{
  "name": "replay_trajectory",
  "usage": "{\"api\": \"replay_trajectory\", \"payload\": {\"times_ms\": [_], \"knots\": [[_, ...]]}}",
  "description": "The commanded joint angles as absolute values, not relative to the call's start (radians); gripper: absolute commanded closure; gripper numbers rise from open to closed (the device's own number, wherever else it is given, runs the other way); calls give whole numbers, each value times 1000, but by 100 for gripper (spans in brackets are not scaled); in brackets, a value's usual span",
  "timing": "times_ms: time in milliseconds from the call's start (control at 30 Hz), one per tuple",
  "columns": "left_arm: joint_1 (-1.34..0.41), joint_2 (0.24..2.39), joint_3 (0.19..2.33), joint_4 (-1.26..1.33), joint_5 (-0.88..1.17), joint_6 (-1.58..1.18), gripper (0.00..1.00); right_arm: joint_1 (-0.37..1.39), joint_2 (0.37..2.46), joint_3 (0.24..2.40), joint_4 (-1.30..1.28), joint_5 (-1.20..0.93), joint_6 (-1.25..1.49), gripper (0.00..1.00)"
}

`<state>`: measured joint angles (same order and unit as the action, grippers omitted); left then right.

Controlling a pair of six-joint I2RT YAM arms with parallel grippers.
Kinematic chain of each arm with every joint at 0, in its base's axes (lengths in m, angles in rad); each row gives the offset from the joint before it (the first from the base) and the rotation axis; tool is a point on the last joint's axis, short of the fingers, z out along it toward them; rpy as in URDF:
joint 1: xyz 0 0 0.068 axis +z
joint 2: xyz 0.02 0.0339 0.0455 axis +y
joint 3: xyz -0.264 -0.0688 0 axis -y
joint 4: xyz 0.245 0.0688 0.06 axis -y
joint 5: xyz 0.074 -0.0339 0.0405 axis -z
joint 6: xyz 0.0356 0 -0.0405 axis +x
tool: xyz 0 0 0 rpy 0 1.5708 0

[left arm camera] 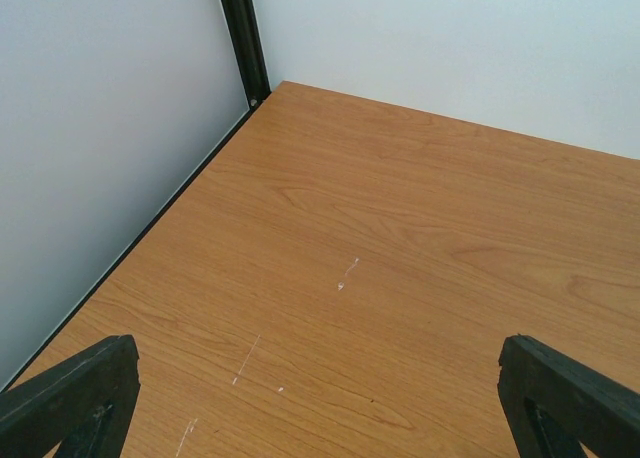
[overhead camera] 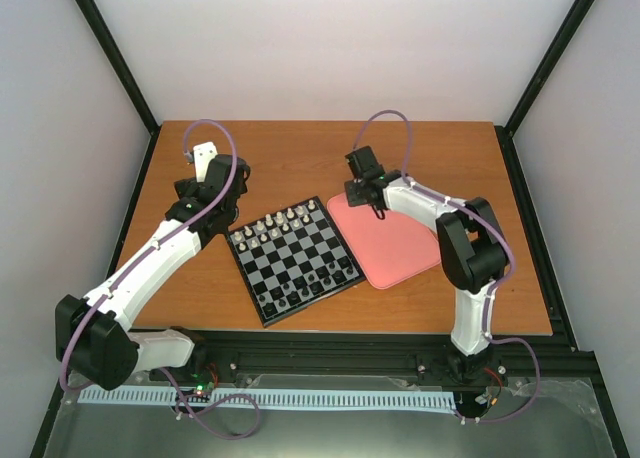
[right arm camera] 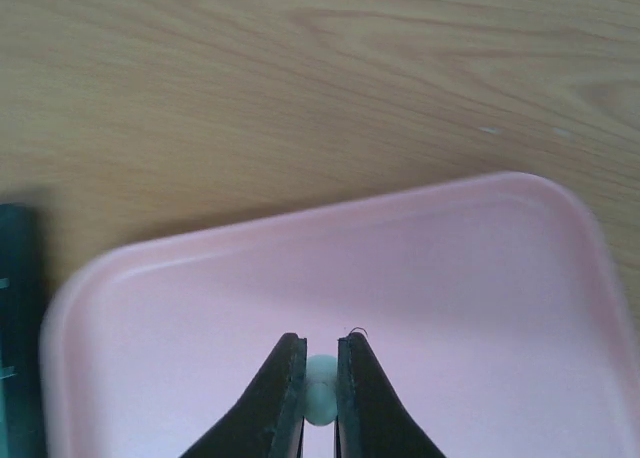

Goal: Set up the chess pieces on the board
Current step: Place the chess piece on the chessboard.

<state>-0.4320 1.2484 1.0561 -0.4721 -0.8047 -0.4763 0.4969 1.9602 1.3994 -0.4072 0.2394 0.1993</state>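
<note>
Two arms in view, only the right one is holding anything. Right gripper (right arm camera: pixel 320 363) is clamped on one small white piece (right arm camera: pixel 320 396). The rounded body sits pinched between both fingers, directly above the pink tray (right arm camera: pixel 480 278). The piece is held up off the tray surface. In the top view this gripper sits over the tray's far-left corner, close to the board (overhead camera: pixel 262 298).

The board lies mid-table, rotated, with its right edge just beside the tray. The other white pieces (overhead camera: pixel 285 219) stand on the squares along its far edge. The dark pieces (overhead camera: pixel 322 276) stand along the near edge. They're too small to name by type.

Left gripper (left arm camera: pixel 318 353) has its fingers spread wide with nothing between them. It's parked over bare table (left arm camera: pixel 400 208) near the far-left corner, clear of the board and not touching any piece. The wrist camera there shows only wood grain and the enclosure walls.
</note>
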Motion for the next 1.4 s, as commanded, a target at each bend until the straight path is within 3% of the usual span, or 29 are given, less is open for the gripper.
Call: {"api": "replay_trajectory", "payload": {"times_ms": [0,433,1167,1367], "knots": [[-426,1240,1101,-477,-819,-493,0,576,1944,1415,-368,122,184,96],[-427,1232,1098,-477,-821,-491,0,695,2068,1542,-404,54,173,96],[-426,1230,1094,-477,-823,-495,0,718,2140,1564,-421,23,167,96],[-427,1235,1095,-477,-821,-494,0,719,2150,1568,-417,22,165,90]]}}
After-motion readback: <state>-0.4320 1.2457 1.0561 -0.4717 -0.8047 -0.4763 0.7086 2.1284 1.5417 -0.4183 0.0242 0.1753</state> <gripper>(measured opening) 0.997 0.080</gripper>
